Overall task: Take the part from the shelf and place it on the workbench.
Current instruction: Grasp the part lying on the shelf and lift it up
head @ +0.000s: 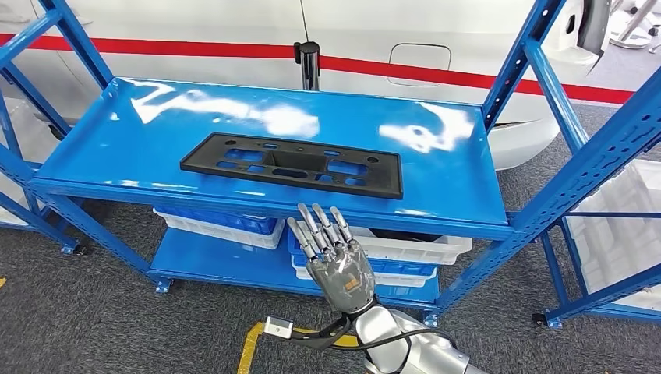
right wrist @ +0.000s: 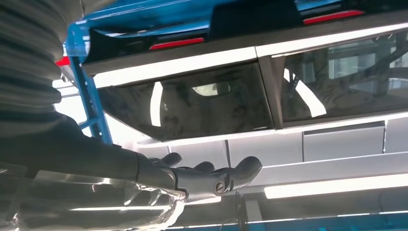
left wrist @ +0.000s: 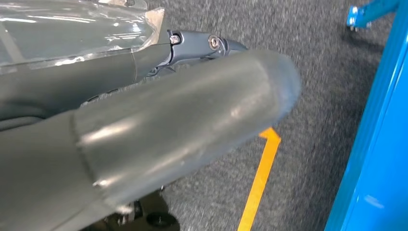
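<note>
Part (head: 292,165) is sitting flat on the top shelf (head: 436,167), center of the head view, long black plastic frame with a bunch of cutouts. My right hand (head: 334,257) is raised low center of the frame, fingers spread and straight, holding nothing, just short of the shelf's front lip. Left hand (left wrist: 159,144) I honestly can't tell, the wrist cam is basically all thumb over carpet and a yellow floor line (left wrist: 260,180).

What worries me: the piece is thin and lies flush, so I'd guess fingers will skid on that glossy blue paint and shove it back instead of getting under it. 1 hand near the middle could also let a long end droop and clip the upright (head: 518,66) at upper right.
</note>
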Controlling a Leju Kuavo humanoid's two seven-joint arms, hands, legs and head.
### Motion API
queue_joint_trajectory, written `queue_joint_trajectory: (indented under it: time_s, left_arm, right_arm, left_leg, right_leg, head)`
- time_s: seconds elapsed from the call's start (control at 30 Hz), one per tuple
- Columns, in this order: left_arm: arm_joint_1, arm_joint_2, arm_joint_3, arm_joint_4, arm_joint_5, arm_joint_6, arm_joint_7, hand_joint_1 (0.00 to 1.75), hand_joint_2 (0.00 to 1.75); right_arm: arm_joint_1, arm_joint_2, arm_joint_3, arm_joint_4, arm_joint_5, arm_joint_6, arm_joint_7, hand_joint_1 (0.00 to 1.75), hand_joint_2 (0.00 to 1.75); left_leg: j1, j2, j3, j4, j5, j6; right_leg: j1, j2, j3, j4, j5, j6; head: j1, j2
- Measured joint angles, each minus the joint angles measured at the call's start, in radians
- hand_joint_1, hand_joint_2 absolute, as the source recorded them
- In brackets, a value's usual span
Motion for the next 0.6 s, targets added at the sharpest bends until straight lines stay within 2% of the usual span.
queue_joint_trajectory:
  time_s: [0.03, 0.07, 0.17, 0.2, 0.23, 0.27, 0.3, 0.33, 0.37, 0.43, 0.53, 0.6]
  left_arm:
    - [-0.002, 0.0, 0.001, 0.003, 0.0, 0.0, -0.002, 0.0, 0.0]
    - [-0.004, 0.001, 0.002, 0.006, 0.0, 0.0, -0.002, 0.0, 0.0]
    - [-0.008, 0.003, 0.004, 0.012, 0.0, 0.0, -0.003, 0.0, 0.0]
    - [-0.008, 0.003, 0.004, 0.014, 0.0, 0.0, -0.004, 0.0, 0.0]
    - [-0.008, 0.003, 0.004, 0.016, 0.0, 0.0, -0.004, 0.0, 0.0]
    - [-0.007, 0.003, 0.004, 0.018, 0.0, 0.0, -0.004, 0.0, 0.0]
    - [-0.007, 0.003, 0.004, 0.02, 0.0, -0.001, -0.006, 0.0, 0.0]
    - [-0.008, 0.003, 0.004, 0.021, 0.0, -0.001, -0.007, 0.0, 0.0]
    - [-0.008, 0.003, 0.005, 0.023, 0.0, -0.001, -0.008, 0.0, 0.0]
    - [-0.009, 0.003, 0.005, 0.024, 0.0, -0.001, -0.01, 0.0, 0.0]
    - [-0.01, 0.005, 0.005, 0.024, -0.001, -0.001, -0.012, 0.0, 0.0]
    - [-0.011, 0.005, 0.005, 0.024, -0.005, -0.002, -0.013, 0.0, 0.0]
  right_arm:
    - [-0.001, -0.002, 0.003, -0.001, 0.0, 0.0, 0.001, 0.0, 1.75]
    - [-0.002, -0.004, 0.006, -0.002, 0.0, -0.001, 0.002, 0.0, 1.75]
    - [0.0, -0.013, 0.012, -0.003, 0.0, -0.001, 0.003, 0.0, 1.75]
    - [0.002, -0.017, 0.015, -0.003, 0.0, -0.001, 0.003, 0.0, 1.75]
    - [0.003, -0.019, 0.018, -0.003, 0.0, -0.002, 0.003, 0.0, 1.75]
    - [0.003, -0.021, 0.02, -0.003, 0.0, -0.002, 0.003, 0.0, 1.75]
    - [0.003, -0.022, 0.023, -0.003, 0.0, -0.002, 0.003, 0.0, 1.75]
    - [0.003, -0.022, 0.025, -0.003, 0.0, -0.002, 0.003, 0.0, 1.75]
    - [0.002, -0.022, 0.028, -0.004, 0.0, -0.002, 0.004, 0.0, 1.75]
    - [0.002, -0.023, 0.032, -0.006, 0.0, -0.002, 0.004, 0.0, 1.75]
    - [0.001, -0.022, 0.037, -0.009, 0.0, -0.003, 0.004, 0.0, 1.75]
    - [-0.002, -0.017, 0.039, -0.01, 0.0, -0.003, 0.004, 0.0, 1.75]
  left_leg:
    - [0.0, 0.001, 0.007, -0.006, 0.0, 0.007]
    - [0.002, 0.002, 0.014, -0.011, 0.0, 0.014]
    - [0.001, 0.001, 0.028, -0.014, -0.01, 0.028]
    - [0.0, 0.0, 0.033, -0.014, -0.015, 0.029]
    - [0.0, -0.002, 0.039, -0.014, -0.02, 0.029]
    - [0.0, -0.003, 0.046, -0.013, -0.026, 0.026]
    - [0.0, -0.005, 0.054, -0.013, -0.032, 0.024]
    - [-0.003, -0.006, 0.061, -0.012, -0.04, 0.019]
    - [-0.005, -0.006, 0.066, -0.011, -0.047, 0.014]
    - [-0.007, -0.006, 0.072, -0.011, -0.059, 0.003]
    - [0.003, -0.002, 0.073, 0.007, -0.077, -0.015]
    - [0.008, -0.001, 0.035, 0.091, -0.116, -0.025]
  right_leg:
    - [0.0, -0.001, -0.007, 0.017, -0.008, 0.003]
    - [0.0, -0.002, -0.027, 0.058, -0.024, 0.003]
    - [-0.002, -0.002, -0.144, 0.252, -0.08, -0.002]
    - [-0.003, -0.002, -0.171, 0.284, -0.08, 0.002]
    - [-0.003, -0.002, -0.18, 0.278, -0.063, 0.009]
    - [-0.003, -0.003, -0.168, 0.234, -0.032, 0.018]
    - [-0.004, -0.004, -0.143, 0.165, 0.006, 0.026]
    - [-0.004, -0.006, -0.114, 0.095, 0.039, 0.029]
    - [-0.004, -0.008, -0.091, 0.042, 0.062, 0.026]
    - [-0.001, -0.01, -0.073, 0.005, 0.073, 0.01]
    - [-0.005, -0.006, -0.061, -0.001, 0.067, -0.015]
    - [-0.009, -0.005, -0.047, -0.005, 0.061, -0.03]
  head:
    - [0.0, 0.0]
    - [0.001, 0.0]
    - [0.004, 0.0]
    - [0.004, 0.0]
    - [0.004, 0.0]
    - [0.004, 0.0]
    - [0.005, 0.0]
    - [0.005, 0.0]
    - [0.005, 0.0]
    - [0.003, 0.0]
    - [0.002, 0.0]
    - [0.0, 0.0]
